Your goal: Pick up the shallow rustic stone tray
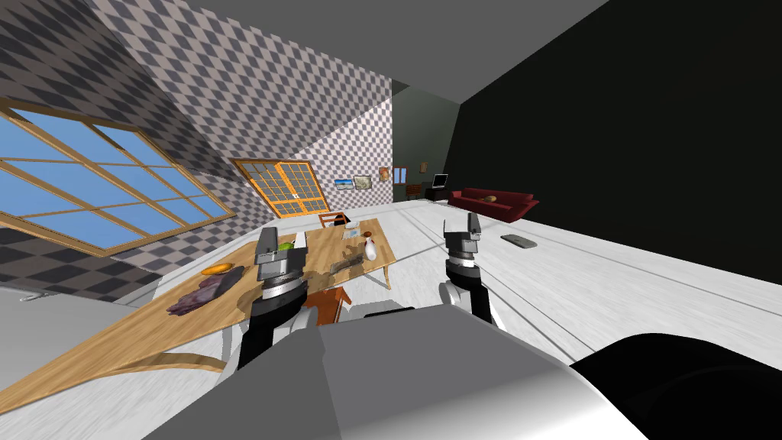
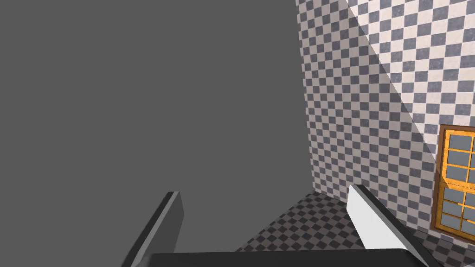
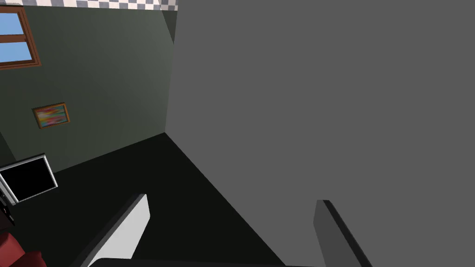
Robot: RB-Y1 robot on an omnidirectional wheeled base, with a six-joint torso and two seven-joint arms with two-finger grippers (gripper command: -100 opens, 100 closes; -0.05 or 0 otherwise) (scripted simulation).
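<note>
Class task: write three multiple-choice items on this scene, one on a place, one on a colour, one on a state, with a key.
1. The wooden table lies to the robot's: A left; B right; C rear.
2. The sofa is: A green; B red; C white.
3. The left hand and right hand are: A shut on fruit; B shut, empty; C open.
Key: 1 A, the head view shows it leftward; 2 B, its cushions are dark red; 3 C, each wrist view shows fingers well apart.
</note>
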